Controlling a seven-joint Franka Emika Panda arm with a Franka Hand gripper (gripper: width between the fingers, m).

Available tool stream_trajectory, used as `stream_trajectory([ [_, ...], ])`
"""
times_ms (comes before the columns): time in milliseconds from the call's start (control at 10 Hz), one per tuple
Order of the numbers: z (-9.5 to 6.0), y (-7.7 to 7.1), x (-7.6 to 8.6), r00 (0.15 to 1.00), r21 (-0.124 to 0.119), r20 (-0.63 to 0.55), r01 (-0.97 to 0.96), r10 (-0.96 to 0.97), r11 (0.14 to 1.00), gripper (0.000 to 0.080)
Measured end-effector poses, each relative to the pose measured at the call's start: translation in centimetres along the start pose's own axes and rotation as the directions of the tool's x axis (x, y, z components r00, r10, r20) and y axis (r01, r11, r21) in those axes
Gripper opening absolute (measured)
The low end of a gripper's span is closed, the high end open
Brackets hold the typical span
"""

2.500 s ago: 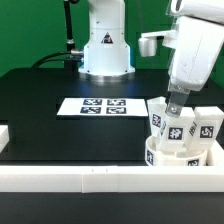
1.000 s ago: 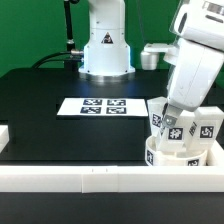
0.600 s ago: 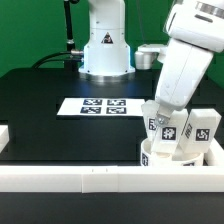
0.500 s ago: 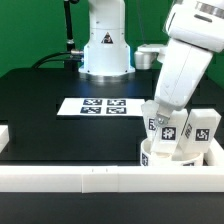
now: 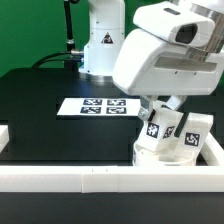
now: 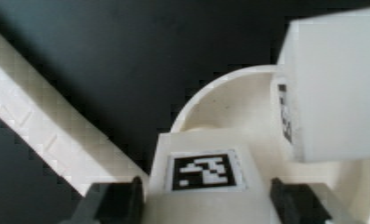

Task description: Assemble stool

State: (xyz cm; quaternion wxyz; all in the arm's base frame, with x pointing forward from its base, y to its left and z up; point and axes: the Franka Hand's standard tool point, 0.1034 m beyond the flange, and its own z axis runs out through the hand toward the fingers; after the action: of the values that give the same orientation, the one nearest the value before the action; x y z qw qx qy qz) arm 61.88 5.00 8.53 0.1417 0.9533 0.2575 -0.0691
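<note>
The white stool seat [image 5: 160, 155] lies at the exterior view's right, against the front rail, with three short tagged legs standing in it. My gripper [image 5: 163, 108] reaches down onto the middle leg [image 5: 170, 128] and its fingers show below my wrist. In the wrist view the gripper [image 6: 203, 200] is shut on this leg [image 6: 203, 170], with a dark finger [image 6: 111, 198] on each side of it. The seat's round rim [image 6: 208, 100] curves behind it. A second leg [image 6: 333, 80] stands close by.
The marker board [image 5: 100, 106] lies mid-table on the black mat. A long white rail [image 5: 70, 178] runs along the front and another [image 5: 214, 152] along the right. The front rail also shows in the wrist view [image 6: 40, 115]. The robot base [image 5: 105, 50] stands at the back.
My wrist has swung round and leaned toward the exterior view's left, now filling the upper right. The seat with its legs has shifted a little left along the front rail.
</note>
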Motion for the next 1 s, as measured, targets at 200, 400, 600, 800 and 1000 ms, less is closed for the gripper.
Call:
stream_trajectory([
  [200, -0.2, 0.0, 0.1, 0.983, 0.0, -0.003, -0.186, 0.186, 0.983, 0.034],
  [400, 0.1, 0.3, -0.3, 0.913, 0.056, 0.016, -0.407, 0.407, 0.911, 0.034],
  [600, 0.6, 0.9, -0.6, 0.777, 0.139, 0.056, -0.628, 0.627, 0.766, 0.034],
  [800, 0.8, 1.2, -0.4, 0.673, 0.164, 0.038, -0.733, 0.739, 0.66, 0.034],
  [1000, 0.8, 1.1, -0.3, 0.51, 0.154, 0.07, -0.854, 0.857, 0.496, 0.034],
])
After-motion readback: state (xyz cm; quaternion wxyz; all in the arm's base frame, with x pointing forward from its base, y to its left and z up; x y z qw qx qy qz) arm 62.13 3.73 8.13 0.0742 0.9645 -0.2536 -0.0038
